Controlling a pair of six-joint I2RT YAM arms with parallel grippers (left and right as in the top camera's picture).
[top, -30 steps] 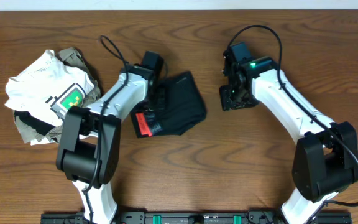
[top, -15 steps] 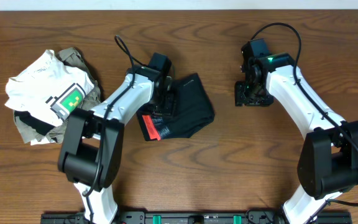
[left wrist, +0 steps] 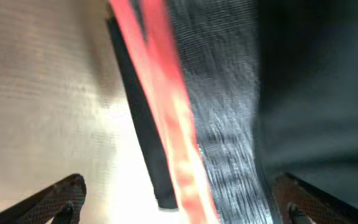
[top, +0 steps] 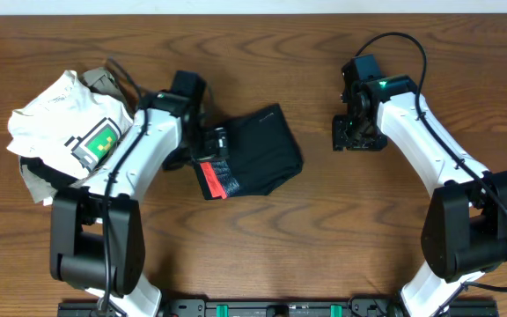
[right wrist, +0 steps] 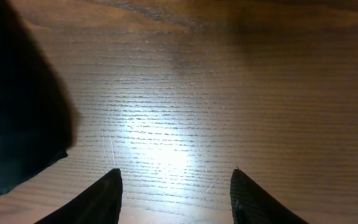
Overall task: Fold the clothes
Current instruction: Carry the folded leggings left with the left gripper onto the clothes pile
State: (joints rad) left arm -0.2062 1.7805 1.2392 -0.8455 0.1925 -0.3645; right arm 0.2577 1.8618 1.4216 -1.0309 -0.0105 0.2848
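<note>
- Pants [top: 258, 151] are lying bundled in a dark folded heap at the middle of the table [top: 324, 238], shifted a little to the right of where they were a second ago.
- Left pincer [top: 208, 145] is now standing spread wide over the waistband [top: 216, 179] end; a second ago it was sitting further in over the black cloth.
- From the left wrist, the grey band [left wrist: 222, 124] and its coral edge [left wrist: 166, 112] are running between the parted fingertips [left wrist: 67, 193], which are not pinching them.
- Right pincer [top: 356, 136] has shifted slightly to the right; its jaws are hanging apart over bare wood, holding nothing.
- White T-shirt [top: 69, 123] and olive-khaki garment [top: 104, 81] are sitting heaped at the left, with the left arm stretching across the shirt's right edge.
</note>
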